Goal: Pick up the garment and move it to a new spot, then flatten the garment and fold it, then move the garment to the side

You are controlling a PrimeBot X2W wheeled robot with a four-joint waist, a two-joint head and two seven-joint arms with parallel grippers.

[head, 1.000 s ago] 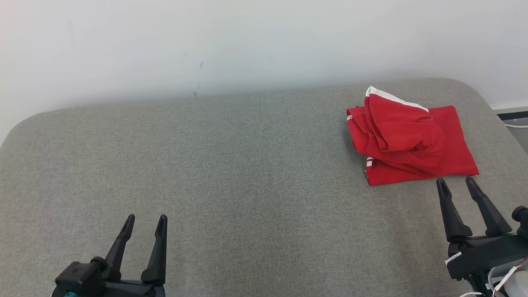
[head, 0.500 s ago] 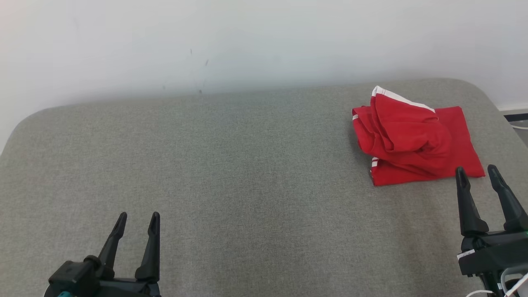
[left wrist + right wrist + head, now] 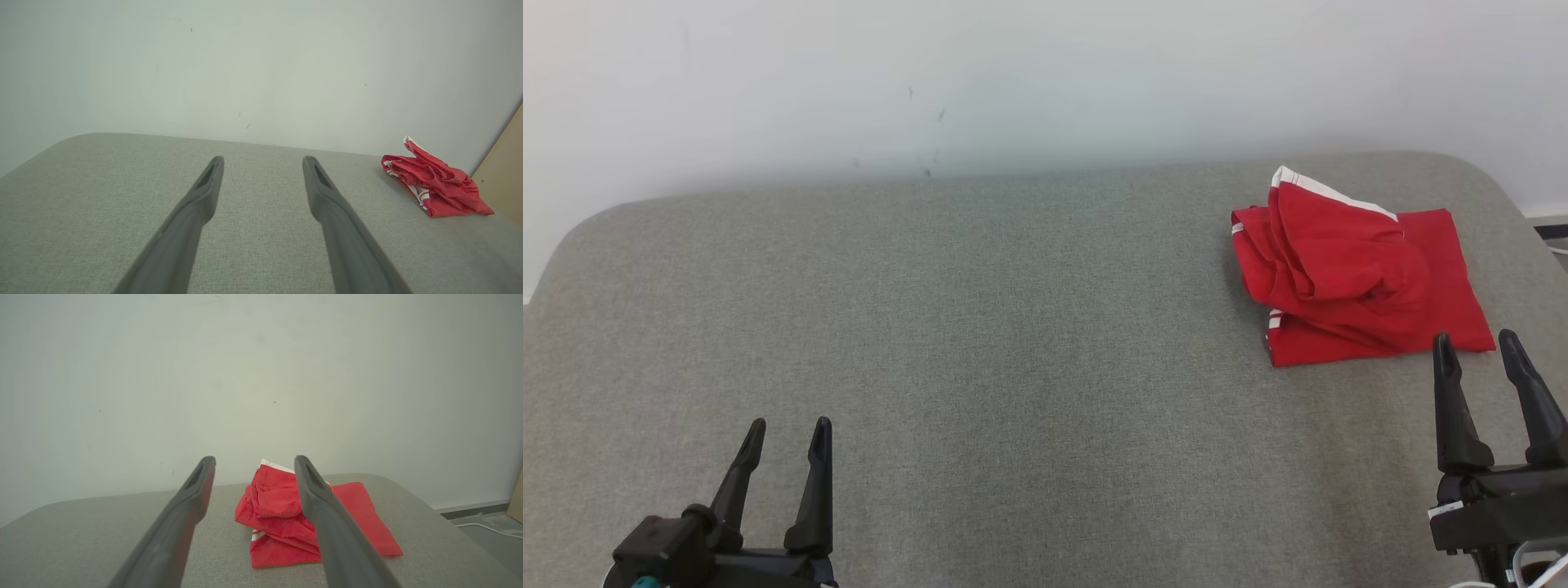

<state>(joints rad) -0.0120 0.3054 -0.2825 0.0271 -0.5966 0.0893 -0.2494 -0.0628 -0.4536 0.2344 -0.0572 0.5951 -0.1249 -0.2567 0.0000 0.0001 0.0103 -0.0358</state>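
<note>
On the surface's (image 3: 1013, 343) far right lies the red garment (image 3: 1347, 269); right pincer (image 3: 1475, 336) near it and left pincer (image 3: 791, 422) both spread

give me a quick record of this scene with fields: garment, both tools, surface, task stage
garment: red with white trim, bunched up, far right of the surface
surface: grey fabric pad against a pale wall
left tool: open, holding nothing, near left, far from the garment
right tool: open, holding nothing, at the garment's near edge
task stage: garment already set aside
</note>
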